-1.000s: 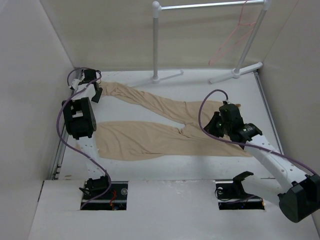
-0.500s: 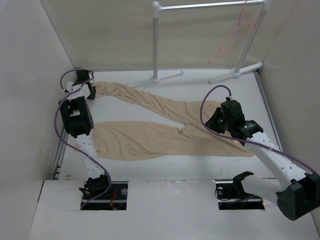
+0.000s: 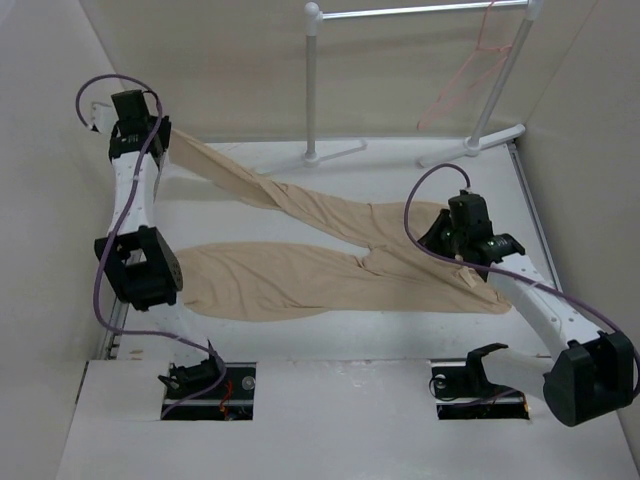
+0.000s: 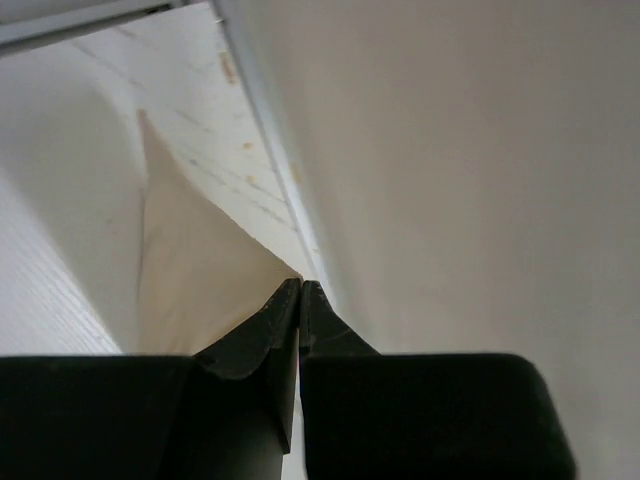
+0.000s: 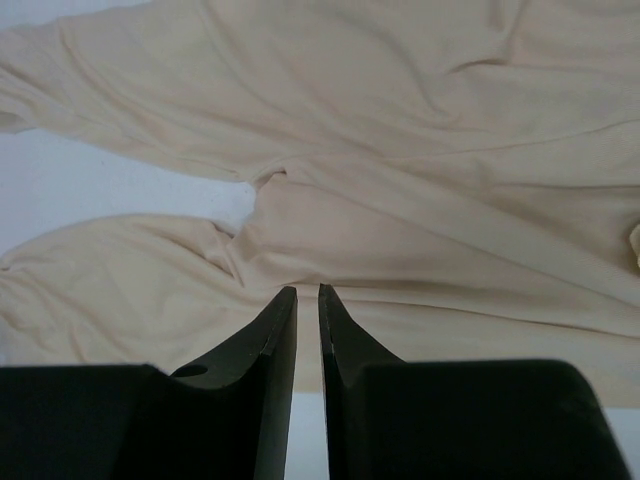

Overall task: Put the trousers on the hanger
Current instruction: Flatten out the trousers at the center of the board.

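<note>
The beige trousers (image 3: 330, 225) lie spread on the white table, waist to the right and two legs running left. My left gripper (image 3: 160, 135) is shut on the cuff of the far leg and holds it up off the table near the left wall. In the left wrist view the cloth (image 4: 190, 270) hangs taut from the closed tips of my left gripper (image 4: 300, 283). My right gripper (image 3: 447, 240) hovers over the waist end. In the right wrist view it (image 5: 308, 290) stands narrowly open over the crotch of the trousers (image 5: 400, 150), with nothing between the fingers. The pinkish-red hanger (image 3: 455, 85) hangs from the rack at the back right.
A white tube garment rack (image 3: 312, 80) stands at the back, its feet (image 3: 470, 145) resting on the table. Walls close in the table on the left, the back and the right. The left gripper is close to the left wall (image 4: 480, 180).
The left gripper closed on the far leg's cuff and rose up and to the left, lifting that leg off the table. The right gripper shifted slightly over the waist.
</note>
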